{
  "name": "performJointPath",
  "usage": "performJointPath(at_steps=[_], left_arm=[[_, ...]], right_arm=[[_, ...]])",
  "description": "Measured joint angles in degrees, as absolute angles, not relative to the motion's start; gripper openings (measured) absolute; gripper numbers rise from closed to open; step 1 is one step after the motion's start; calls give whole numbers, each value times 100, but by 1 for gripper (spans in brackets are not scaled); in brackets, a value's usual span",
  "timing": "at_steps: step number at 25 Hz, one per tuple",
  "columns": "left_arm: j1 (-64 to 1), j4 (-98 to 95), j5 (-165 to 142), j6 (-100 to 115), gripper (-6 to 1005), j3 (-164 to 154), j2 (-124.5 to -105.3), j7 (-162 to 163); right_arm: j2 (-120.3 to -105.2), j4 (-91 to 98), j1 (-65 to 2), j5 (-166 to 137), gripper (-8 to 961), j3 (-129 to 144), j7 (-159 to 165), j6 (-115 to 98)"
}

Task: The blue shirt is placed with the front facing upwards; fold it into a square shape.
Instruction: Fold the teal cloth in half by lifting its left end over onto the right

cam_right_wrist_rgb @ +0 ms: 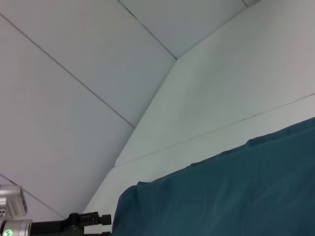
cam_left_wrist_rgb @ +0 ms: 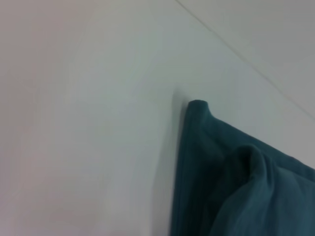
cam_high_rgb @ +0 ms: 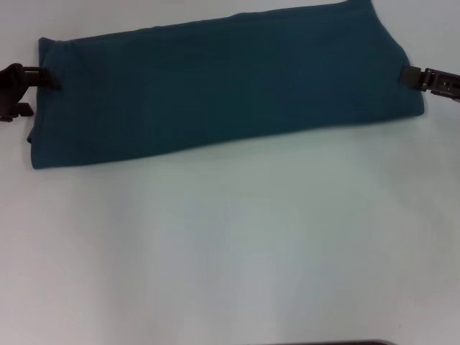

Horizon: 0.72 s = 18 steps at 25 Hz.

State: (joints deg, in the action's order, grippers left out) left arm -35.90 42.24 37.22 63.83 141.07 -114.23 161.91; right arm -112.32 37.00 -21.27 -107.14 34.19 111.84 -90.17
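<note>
The white worktop (cam_high_rgb: 230,251) is carrying the soft, floppy blue shirt (cam_high_rgb: 223,90); the left hand (cam_high_rgb: 44,77) is at one end and the right hand (cam_high_rgb: 411,76) above the other, best for holding, left grip open, right grip unclear.

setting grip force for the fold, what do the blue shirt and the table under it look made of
The blue shirt looks like soft matte knit cloth, probably cotton: it bends in rounded folds, bunches at its corner and shows no sheen. The table looks like a smooth, hard white board, perhaps laminate: flat, faintly glossy, with thin straight seams in the right wrist view.

Head cam: high, looking down on blue shirt (cam_high_rgb: 223,90)
Wrist cams: low, close, both share shirt's ends
</note>
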Motion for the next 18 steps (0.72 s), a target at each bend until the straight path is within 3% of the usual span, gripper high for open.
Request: performJointPath(at_steps=[18], left_arm=[[-3712, 4166, 3481, 6501, 792, 14066, -11501, 16309]], right_arm=[[-11223, 3700, -2127, -10714, 898, 3419, 11188, -8994]])
